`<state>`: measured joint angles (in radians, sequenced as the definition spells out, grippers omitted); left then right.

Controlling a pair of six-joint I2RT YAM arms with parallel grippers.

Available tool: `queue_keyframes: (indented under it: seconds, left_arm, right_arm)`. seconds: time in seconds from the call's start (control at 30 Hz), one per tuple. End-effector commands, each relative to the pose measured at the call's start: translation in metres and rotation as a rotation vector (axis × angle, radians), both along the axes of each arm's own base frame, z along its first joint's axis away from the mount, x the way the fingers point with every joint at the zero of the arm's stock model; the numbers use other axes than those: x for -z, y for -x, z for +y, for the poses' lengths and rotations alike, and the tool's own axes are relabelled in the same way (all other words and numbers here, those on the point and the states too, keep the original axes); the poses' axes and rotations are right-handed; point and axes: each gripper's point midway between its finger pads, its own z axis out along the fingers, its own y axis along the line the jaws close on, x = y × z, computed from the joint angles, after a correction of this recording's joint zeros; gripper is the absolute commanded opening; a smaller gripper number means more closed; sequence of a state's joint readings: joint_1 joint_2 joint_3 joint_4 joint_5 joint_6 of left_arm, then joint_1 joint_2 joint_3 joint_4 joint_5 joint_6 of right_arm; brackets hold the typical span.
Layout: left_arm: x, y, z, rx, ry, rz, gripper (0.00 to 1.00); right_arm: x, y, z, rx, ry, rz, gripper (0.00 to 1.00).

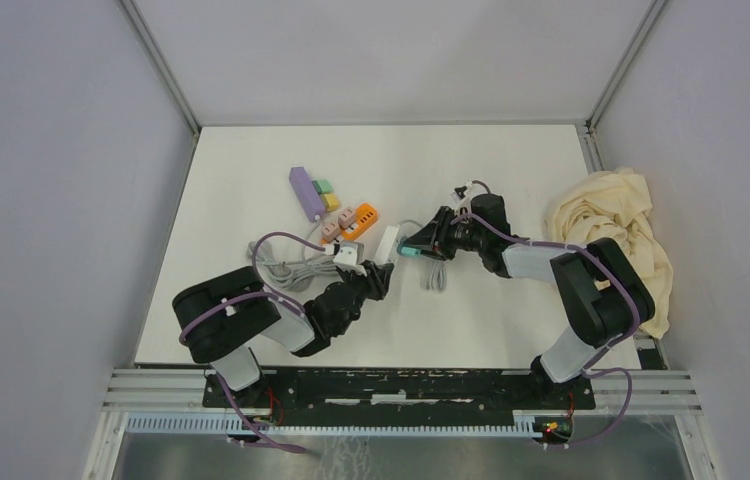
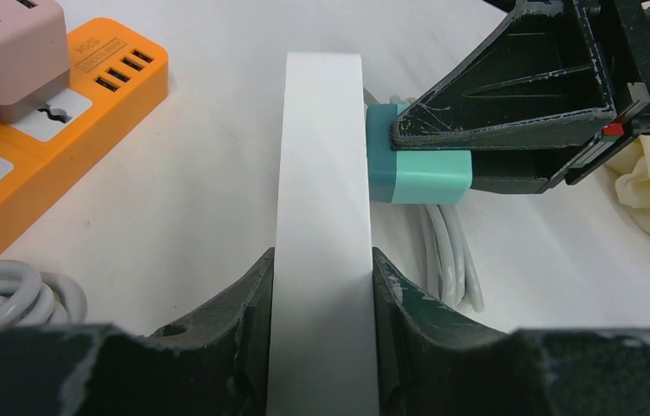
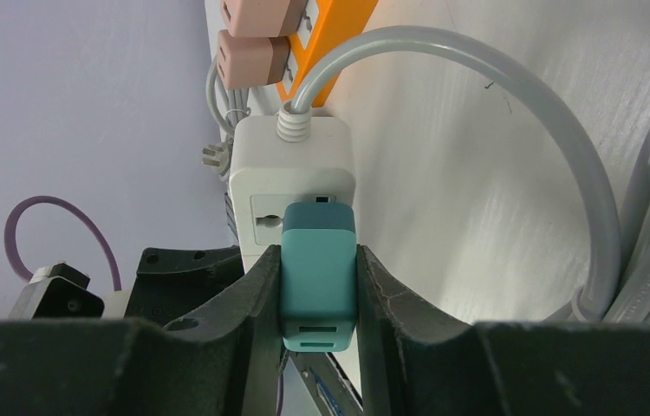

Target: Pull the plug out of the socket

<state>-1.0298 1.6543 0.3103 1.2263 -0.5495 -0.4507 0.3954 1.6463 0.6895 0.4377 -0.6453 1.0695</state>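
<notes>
Your left gripper (image 2: 321, 260) clamps the white socket strip (image 2: 321, 147) near the middle of the table (image 1: 251, 170); your right gripper (image 3: 318, 257) is closed on the teal plug (image 2: 430, 178), which looks seated in the strip.

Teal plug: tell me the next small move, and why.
Probably pull the right gripper straight back, away from the white socket strip. The teal plug is clamped in its jaws but seated against the strip's face, and the left gripper holds the strip, so it should stay put.
</notes>
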Motion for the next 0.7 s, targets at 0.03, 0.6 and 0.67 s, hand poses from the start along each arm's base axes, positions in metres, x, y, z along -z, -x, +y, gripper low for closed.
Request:
queue_keyframes:
  seconds: [0.03,0.6,0.67]
  left_arm:
    - [-0.028,-0.007,-0.003,-0.019,0.074,-0.065,0.03]
    - [-0.025,-0.012,0.004,-0.072,0.069,-0.050,0.03]
    - [-0.022,-0.014,0.006,-0.092,0.062,-0.041,0.03]
  right_arm:
    - [-0.031,-0.005,0.006,-0.045,-0.071,-0.093,0.00]
    - [-0.036,0.001,0.003,-0.039,-0.069,-0.111,0.00]
    - [-0.036,0.009,0.013,-0.072,-0.062,-0.118,0.00]
